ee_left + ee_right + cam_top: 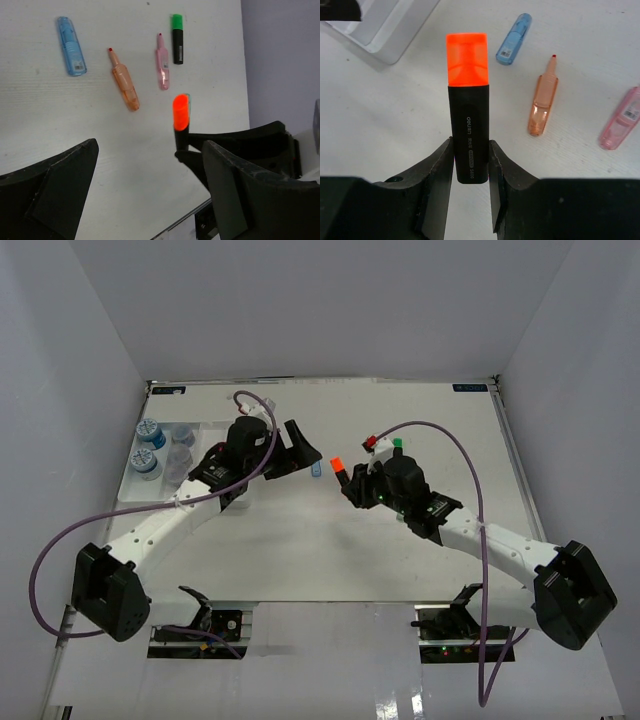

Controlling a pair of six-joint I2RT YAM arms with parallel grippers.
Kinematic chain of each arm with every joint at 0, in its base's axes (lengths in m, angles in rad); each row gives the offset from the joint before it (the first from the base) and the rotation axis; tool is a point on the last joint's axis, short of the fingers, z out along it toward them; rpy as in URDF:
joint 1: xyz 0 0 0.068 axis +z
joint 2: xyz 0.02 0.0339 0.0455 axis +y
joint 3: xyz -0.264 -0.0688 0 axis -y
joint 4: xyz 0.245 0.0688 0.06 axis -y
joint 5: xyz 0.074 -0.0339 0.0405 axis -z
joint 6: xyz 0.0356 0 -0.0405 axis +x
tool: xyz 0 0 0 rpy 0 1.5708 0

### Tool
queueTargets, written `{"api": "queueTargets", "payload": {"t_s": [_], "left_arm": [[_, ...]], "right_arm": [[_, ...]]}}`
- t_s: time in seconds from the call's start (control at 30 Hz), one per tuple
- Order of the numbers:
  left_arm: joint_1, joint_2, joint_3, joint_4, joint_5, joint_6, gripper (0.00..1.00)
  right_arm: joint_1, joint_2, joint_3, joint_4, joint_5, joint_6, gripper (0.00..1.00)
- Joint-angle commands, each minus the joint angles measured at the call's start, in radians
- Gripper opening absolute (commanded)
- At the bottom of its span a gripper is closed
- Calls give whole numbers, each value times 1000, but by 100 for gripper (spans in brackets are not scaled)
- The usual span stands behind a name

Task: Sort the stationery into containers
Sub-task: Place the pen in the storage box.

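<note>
Your right gripper (470, 150) is clamped on the black body of the orange-capped highlighter (468, 100) and holds it off the table near the middle. Your left gripper (150, 150) faces it from the left, fingers spread wide with nothing between them. The white tray (385, 37) sits by the left edge toward the far corner, with blue-lidded jars (148, 430) inside. The blue marker (71, 46), orange marker (124, 80), pink marker (162, 70) and green-capped highlighter (177, 39) lie loose on the table.

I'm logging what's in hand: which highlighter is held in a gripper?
The orange-capped highlighter, clamped by its black body in the right gripper; the green-capped highlighter lies loose on the table.
</note>
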Motion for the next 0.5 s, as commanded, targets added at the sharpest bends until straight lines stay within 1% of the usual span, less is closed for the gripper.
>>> {"api": "queueTargets", "payload": {"t_s": [0.0, 0.1, 0.17, 0.2, 0.27, 0.43, 0.47], "left_arm": [[-65, 28, 54, 69, -94, -63, 94], [-117, 64, 70, 85, -114, -80, 93], [-150, 102, 79, 85, -117, -83, 89], [-161, 110, 85, 85, -134, -83, 88], [-184, 128, 87, 86, -169, -85, 83], [-200, 150, 96, 96, -177, -79, 72], [-203, 151, 94, 99, -177, -77, 67]], "right_arm": [[30, -19, -7, 117, -26, 65, 32], [50, -17, -6, 144, -26, 91, 33], [57, -19, -9, 166, -26, 113, 33], [57, -19, -10, 173, -56, 117, 34], [60, -19, -15, 186, -61, 134, 34], [62, -11, -24, 210, -95, 166, 36], [62, -9, -27, 215, -95, 173, 36]]}}
